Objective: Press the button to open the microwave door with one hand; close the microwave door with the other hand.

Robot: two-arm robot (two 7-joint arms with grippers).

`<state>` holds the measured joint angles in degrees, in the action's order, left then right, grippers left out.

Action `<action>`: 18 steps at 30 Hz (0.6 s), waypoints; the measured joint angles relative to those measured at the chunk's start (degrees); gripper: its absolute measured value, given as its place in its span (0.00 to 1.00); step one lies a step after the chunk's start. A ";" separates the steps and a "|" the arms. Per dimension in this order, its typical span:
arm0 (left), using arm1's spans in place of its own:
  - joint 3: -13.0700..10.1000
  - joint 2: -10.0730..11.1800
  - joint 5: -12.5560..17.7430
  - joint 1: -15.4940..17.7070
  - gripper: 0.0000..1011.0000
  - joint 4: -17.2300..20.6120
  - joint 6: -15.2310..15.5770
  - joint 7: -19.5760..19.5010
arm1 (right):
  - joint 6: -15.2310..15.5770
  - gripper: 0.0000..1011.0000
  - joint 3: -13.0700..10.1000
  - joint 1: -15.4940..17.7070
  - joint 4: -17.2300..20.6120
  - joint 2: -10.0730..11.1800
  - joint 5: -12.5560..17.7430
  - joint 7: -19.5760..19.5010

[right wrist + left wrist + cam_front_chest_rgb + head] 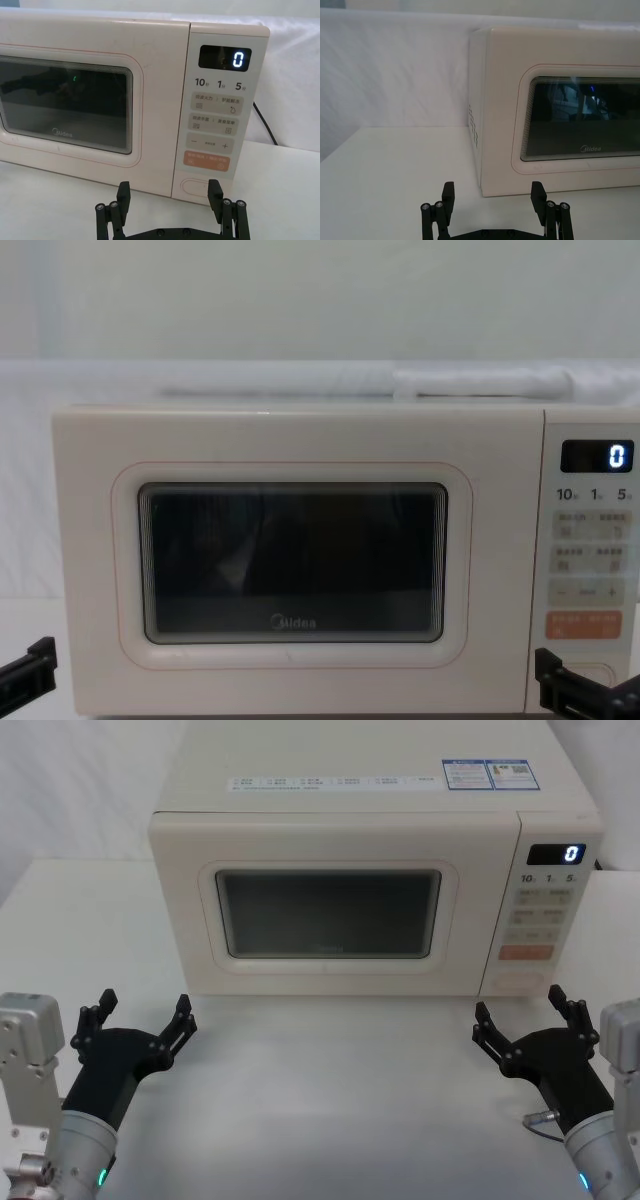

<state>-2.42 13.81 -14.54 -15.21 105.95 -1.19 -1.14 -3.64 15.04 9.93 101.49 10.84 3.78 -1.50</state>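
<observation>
Risk: we see right gripper point(527, 1019) spread, lower right, below button point(520, 982); it may hit orange key point(525, 952). Left gripper point(143, 1017) spread, lower left; microwave door point(327, 905) shut.

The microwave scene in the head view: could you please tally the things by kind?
Microwave door, shut: 1
Button: 1
Hands, left hand and right hand, both open: 2
Total: 4

The microwave door point(330, 905) looks smooth cream plastic around glossy dark glass. The left gripper point(140, 1020) and right gripper point(525, 1020) look matt black plastic. The tabletop point(330, 1100) is smooth, matt white.
</observation>
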 joint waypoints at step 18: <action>0.00 0.00 0.00 0.00 0.99 0.00 0.00 0.00 | 0.00 0.99 0.00 0.00 0.00 0.00 0.00 0.00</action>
<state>-2.42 13.81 -14.54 -15.21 105.95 -1.19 -1.14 -3.64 15.04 9.93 101.49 10.84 3.77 -1.50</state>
